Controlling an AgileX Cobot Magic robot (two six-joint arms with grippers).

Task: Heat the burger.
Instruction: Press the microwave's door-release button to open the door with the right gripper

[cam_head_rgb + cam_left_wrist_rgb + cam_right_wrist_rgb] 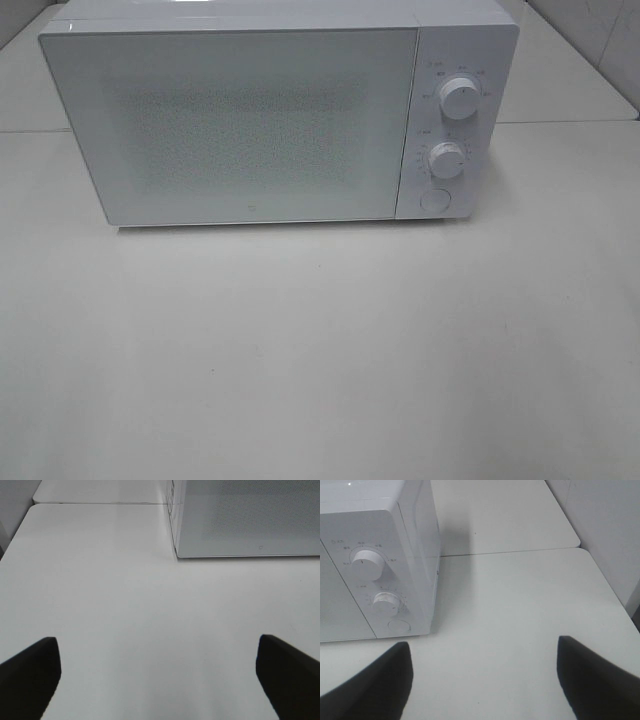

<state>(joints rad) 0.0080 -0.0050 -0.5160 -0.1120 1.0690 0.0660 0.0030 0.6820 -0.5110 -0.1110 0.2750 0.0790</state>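
readable text: I find none | microwave (250, 120) dial markings around upper knob (460, 98) and lower knob (447, 160): too small for me | door mark (249, 211): illegible

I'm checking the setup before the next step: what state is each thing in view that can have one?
White box-shaped microwave's door: shut.
Upper round white knob: setting too small to read.
Lower round white knob: setting too small to read.
Left gripper: open, holding nothing.
Right gripper: open, holding nothing.
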